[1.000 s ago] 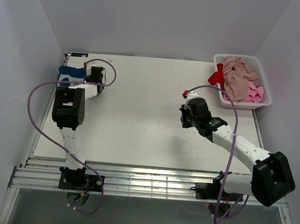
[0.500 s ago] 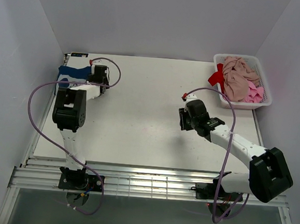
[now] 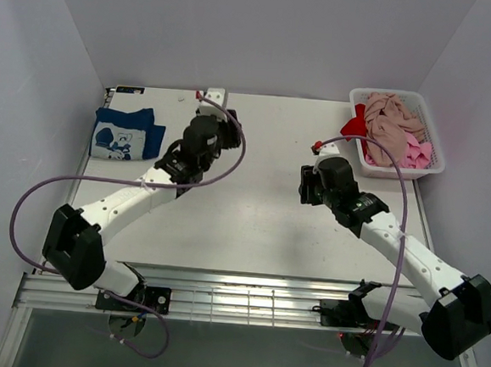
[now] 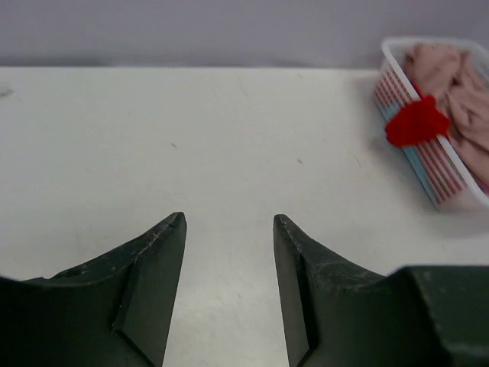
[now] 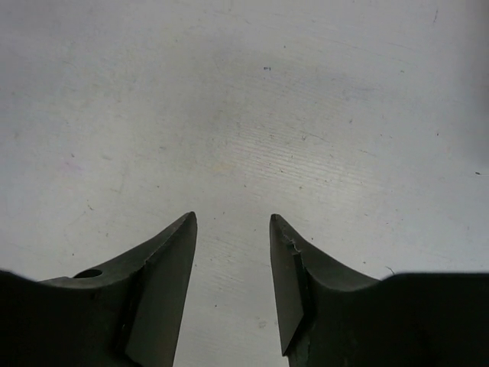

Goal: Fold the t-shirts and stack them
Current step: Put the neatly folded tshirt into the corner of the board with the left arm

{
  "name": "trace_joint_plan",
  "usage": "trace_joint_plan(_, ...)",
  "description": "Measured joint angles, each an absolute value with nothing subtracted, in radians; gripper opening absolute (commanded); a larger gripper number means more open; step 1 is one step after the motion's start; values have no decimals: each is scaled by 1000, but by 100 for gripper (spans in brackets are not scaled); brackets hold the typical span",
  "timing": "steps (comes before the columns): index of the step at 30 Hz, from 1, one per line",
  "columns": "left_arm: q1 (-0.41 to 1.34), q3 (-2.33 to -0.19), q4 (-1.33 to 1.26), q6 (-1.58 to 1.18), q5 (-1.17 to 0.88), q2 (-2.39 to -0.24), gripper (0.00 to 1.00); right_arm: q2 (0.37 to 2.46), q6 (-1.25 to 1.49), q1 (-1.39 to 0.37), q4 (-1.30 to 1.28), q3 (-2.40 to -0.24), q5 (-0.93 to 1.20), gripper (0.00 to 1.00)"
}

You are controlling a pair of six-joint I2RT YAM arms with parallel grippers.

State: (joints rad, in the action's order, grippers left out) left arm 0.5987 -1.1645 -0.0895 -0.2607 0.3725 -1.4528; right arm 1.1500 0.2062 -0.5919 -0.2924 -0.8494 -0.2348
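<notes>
A folded navy blue t-shirt (image 3: 123, 134) with a white print lies at the far left of the table, with neither gripper touching it. A dusty pink-beige tee (image 3: 390, 127), a bright pink one (image 3: 416, 153) and a red one (image 3: 353, 126) are heaped in the white basket (image 3: 397, 171) at the back right. My left gripper (image 3: 231, 125) hovers over the table's back middle, open and empty (image 4: 229, 220), facing the basket (image 4: 428, 164) and the red tee (image 4: 416, 122). My right gripper (image 3: 307, 185) is open over bare table (image 5: 232, 218), left of the basket.
The white table (image 3: 251, 226) ends at a metal rail along the near edge. White walls close in on the left, back and right. Purple cables loop off both arms.
The left gripper let go of the navy t-shirt, opened and swung right toward the table's middle. The right gripper opened and shifted slightly back and right.
</notes>
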Motion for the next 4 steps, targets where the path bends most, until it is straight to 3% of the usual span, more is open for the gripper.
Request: trace_joint_plan(4, 783, -1031, -57, -321, 361, -1405, 59, 1028, 236, -593, -314, -843, -233, 45)
